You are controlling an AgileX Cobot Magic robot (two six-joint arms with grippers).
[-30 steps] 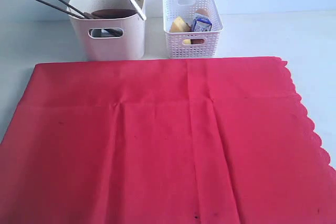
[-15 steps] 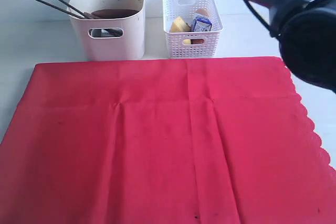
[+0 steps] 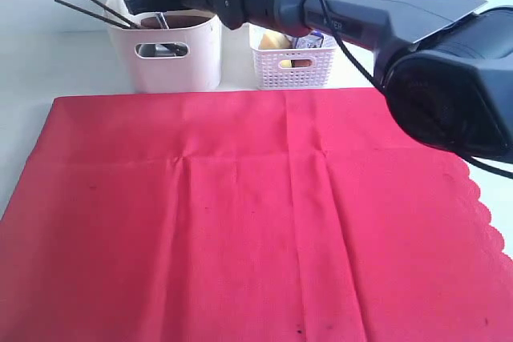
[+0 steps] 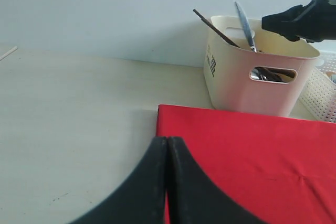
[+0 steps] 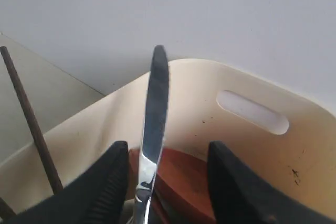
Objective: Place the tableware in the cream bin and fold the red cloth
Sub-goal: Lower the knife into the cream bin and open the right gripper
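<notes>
Already the silver table knife (image 5: 155, 119) stands inside the smooth cream plastic bin (image 3: 180, 66), beside the thin dark chopsticks (image 3: 92, 4) and over the round brown wooden plate (image 5: 178, 174). The right fingers (image 5: 105, 192) sit parted either side of it, released. What is left, I judge, is folding the large bright red cloth (image 3: 240, 214), which lies flat with its far edge just short of the bin. The clenched, empty left fingers (image 4: 152, 182) hover at its side edge, with bare counter (image 4: 79, 103) beyond.

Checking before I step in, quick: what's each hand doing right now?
Left hand: closed, holding nothing.
Right hand: open, on either side of the knife, which stands in the cream bin.
</notes>
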